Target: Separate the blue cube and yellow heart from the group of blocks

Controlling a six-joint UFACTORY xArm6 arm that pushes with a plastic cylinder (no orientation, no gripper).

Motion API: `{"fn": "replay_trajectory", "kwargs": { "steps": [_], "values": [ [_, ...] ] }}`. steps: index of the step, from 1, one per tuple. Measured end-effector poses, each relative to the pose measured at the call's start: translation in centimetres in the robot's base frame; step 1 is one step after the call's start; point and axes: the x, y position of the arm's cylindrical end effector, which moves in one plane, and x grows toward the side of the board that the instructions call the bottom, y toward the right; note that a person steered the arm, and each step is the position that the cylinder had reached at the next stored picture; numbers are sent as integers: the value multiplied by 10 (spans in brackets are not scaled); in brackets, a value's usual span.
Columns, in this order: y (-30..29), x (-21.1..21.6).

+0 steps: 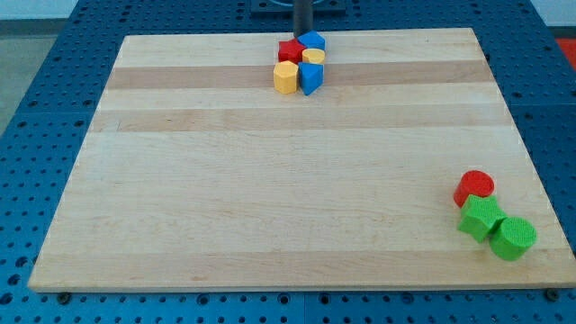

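Item: my tip (303,32) is standing at the tabletop (270,198) top edge, just behind the cluster; no pincer is fitted. Blue cube (312,41) and yellow heart (313,57) are touching the red block (290,50). Separation is pending; next push likely rightward.

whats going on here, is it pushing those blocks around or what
My tip sits at the view's top edge of the board, right behind a tight cluster: a red block, two blue blocks and two yellow blocks, none separated yet. A red cylinder and two green blocks sit at the bottom right.
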Motion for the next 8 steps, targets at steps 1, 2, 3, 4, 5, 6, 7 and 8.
{"fn": "replay_trajectory", "kwargs": {
  "steps": [1, 2, 3, 4, 5, 6, 7, 8],
  "values": [
    [7, 16],
    [13, 33],
    [26, 47],
    [42, 68],
    [58, 93],
    [74, 115],
    [81, 136],
    [93, 161]
  ]
}}
